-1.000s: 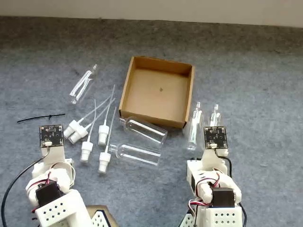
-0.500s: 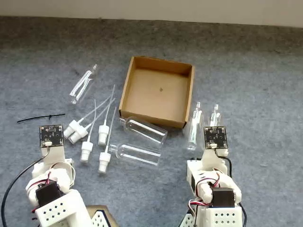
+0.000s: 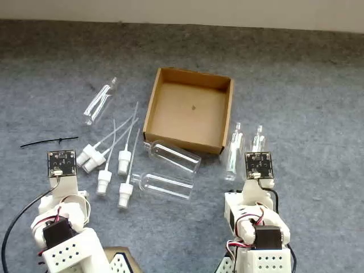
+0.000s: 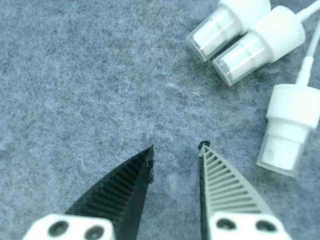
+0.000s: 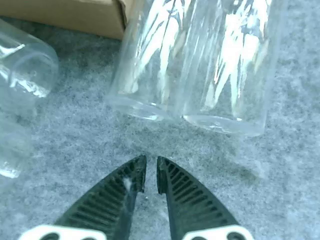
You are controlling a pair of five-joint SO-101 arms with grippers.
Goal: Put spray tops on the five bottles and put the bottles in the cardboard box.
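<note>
The left pincer (image 4: pixel 176 148) hangs over bare grey surface (image 4: pixel 85 75). Three of the spray tops (image 4: pixel 289 131) lie just ahead of it, none touching its fingers. Two of these lie side by side with their clear-capped nozzle ends toward the pincer, and the third lies closest to the grey ribbed finger. The pincer is released, its tips moderately parted, with nothing between them.

From above, all five spray tops (image 3: pixel 104 181) lie in a loose cluster between the left arm and the cardboard box (image 3: pixel 190 116), their thin dip tubes fanning toward the box.

The right pincer (image 5: pixel 151 159) sits just short of the flat bases of two bottles (image 5: pixel 150 60) that lie side by side, touching, next to a corner of the box. It is all but clenched, with a thin slit between the black ribbed tips, and it grips nothing.

Two more bottles (image 3: pixel 173 157) lie on their sides in front of the box, and a fifth (image 3: pixel 100 102) lies well apart, beyond the spray tops.

The bottles are clear, glossy cylinders with narrow necks. The spray tops are white plastic. The box is shallow, square, open-topped brown card. The surface is a fuzzy, felt-like grey, and a thin black cable tie (image 3: pixel 48 142) lies on it near the left arm.
</note>
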